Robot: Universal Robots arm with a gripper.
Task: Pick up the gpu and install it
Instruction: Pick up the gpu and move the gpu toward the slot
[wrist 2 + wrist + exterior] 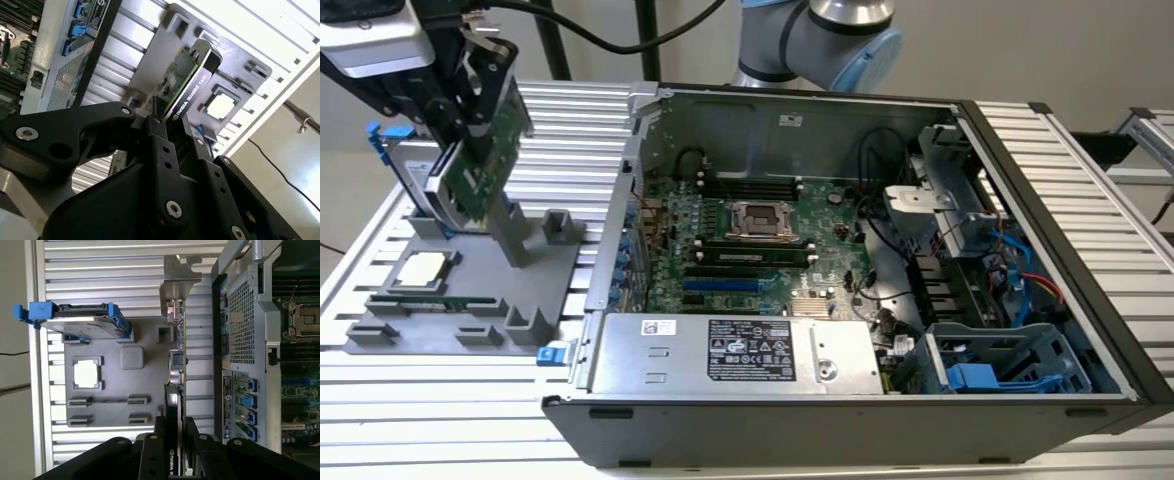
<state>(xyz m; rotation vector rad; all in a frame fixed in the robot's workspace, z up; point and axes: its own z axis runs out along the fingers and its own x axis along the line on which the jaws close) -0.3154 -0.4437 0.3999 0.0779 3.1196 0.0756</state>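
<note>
Exterior view: the hand (470, 110) grips the gpu (483, 165) upright above the grey tray (520, 290); I judge this the pick-up step. Second wrist view: fingers (160, 145) clamp its edge. First wrist view: the gpu hangs beside the open case (240, 340), not yet installed.

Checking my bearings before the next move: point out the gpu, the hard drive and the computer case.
gpu (177, 290): first wrist view, on its metal bracket.
hard drive (75, 324): first wrist view, on the silver body between its blue rails.
computer case (854, 430): exterior view, on its black outer wall.
</note>
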